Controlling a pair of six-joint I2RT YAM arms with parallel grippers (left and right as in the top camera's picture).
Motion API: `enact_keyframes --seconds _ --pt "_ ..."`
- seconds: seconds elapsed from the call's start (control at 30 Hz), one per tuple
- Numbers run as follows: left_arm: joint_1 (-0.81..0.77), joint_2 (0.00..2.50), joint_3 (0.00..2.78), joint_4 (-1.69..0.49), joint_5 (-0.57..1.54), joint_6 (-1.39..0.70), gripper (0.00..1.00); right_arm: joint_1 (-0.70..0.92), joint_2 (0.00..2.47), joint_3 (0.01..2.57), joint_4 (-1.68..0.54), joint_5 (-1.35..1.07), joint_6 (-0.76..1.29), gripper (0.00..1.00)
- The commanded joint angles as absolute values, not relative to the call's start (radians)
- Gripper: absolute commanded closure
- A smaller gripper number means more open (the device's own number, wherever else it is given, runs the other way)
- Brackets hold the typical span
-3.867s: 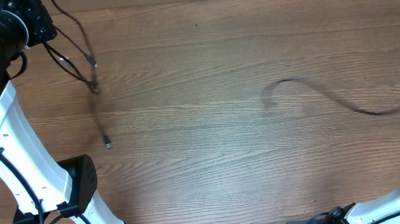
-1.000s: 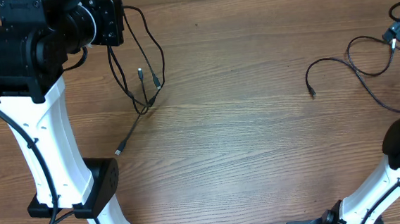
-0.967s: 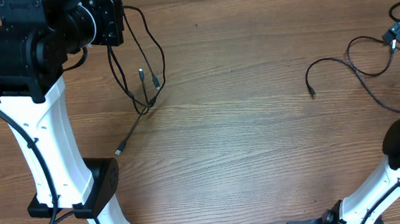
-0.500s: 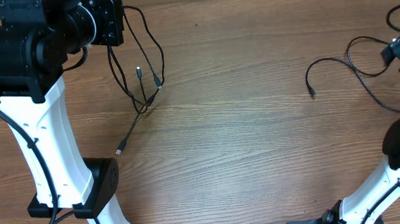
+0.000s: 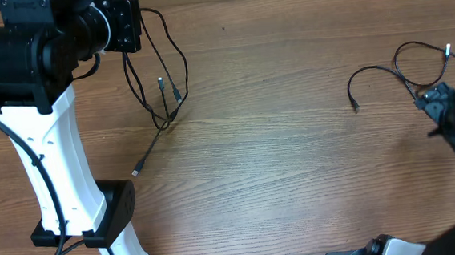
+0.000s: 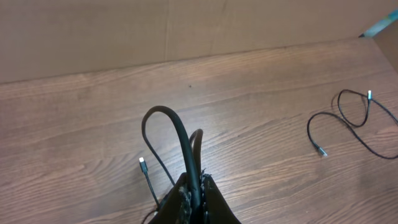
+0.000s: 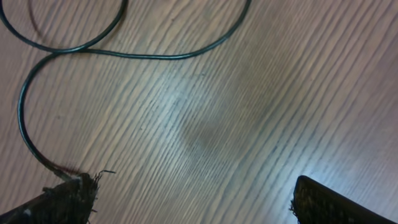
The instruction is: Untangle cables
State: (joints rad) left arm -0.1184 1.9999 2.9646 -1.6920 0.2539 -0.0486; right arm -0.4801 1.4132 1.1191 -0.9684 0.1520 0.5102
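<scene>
Wood-grain tabletop (image 5: 279, 180), plain brown wall (image 6: 93, 31) behind

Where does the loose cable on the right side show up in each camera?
Overhead: loose cable, far right of the table.
Left wrist: right edge, lying on the table.
Right wrist: top left, curving down to the bottom-left corner.
Shared landmark: the wood-grain table.
</scene>
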Motion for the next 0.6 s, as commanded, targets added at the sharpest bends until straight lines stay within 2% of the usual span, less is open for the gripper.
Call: enact_keyframes --seconds 0.0,0.17,0.4,0.5,0.57 --pt "-0.126 1.992 2.938 -1.689 0.252 -0.022 0.96 -0.528 1.421 0.978 -0.907 0.148 0.578 0.00" --pt "-0.126 1.992 2.913 -1.689 0.252 -0.022 0.96 -0.590 1.467 0.866 -0.815 0.145 0.598 0.00" --pt "-0.126 1.994 2.913 -1.689 0.252 -0.022 0.95 -0.617 1.578 0.855 -0.669 0.136 0.599 0.00" --pt "-0.126 1.994 2.913 -1.689 0.252 -0.023 0.96 -0.617 1.608 0.855 -0.635 0.130 0.598 0.11" --pt "-0.126 1.994 2.913 -1.689 0.252 -0.023 0.96 -0.617 1.626 0.855 -0.624 0.130 0.597 0.27"
